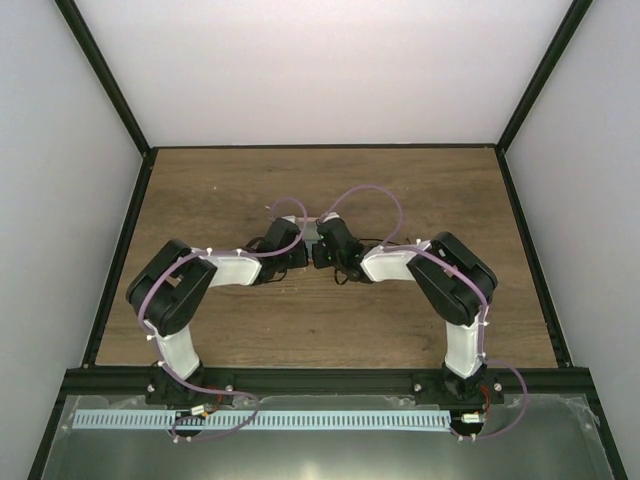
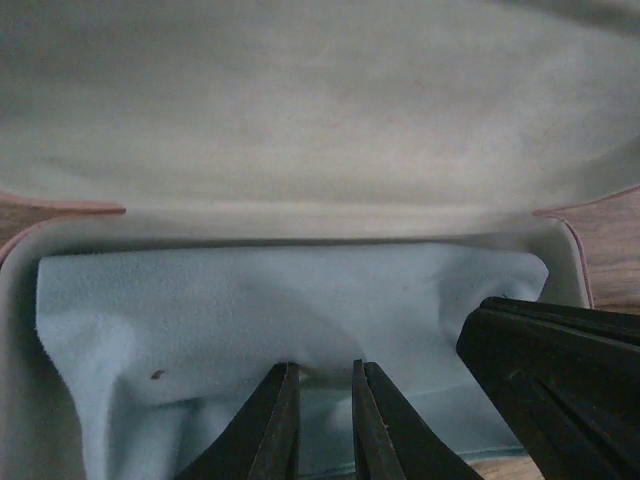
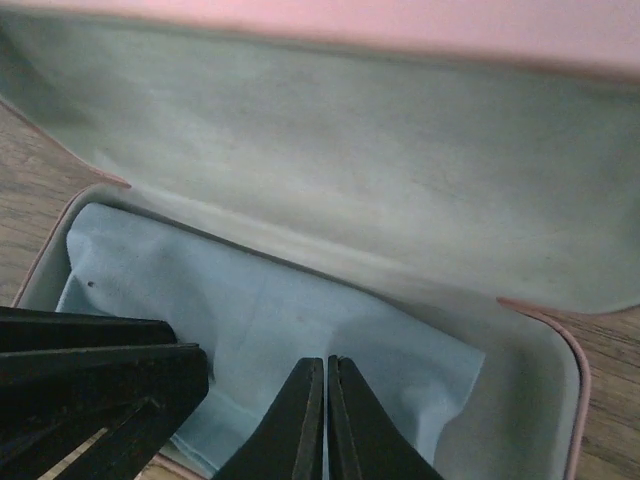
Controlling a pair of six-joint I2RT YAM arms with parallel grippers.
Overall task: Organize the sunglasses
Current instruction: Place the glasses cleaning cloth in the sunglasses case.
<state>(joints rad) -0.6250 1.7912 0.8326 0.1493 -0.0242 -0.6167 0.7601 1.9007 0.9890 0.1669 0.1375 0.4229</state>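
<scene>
Brown wood-grain counter (image 1: 220, 190), edged by black metal frame rails (image 1: 113, 90). Plain white panel walls (image 1: 320, 60) on three sides. Grey metal ledge (image 1: 330, 458) along the near edge carries a white slotted strip (image 1: 330, 420). Light is even and diffuse.

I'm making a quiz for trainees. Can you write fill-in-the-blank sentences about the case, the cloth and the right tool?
The case has its lid standing ___.
Inside the case lies a light ___ cloth.
The right tool has its fingers pressed ___ over the cloth.
Missing words: open; blue; together.
</scene>
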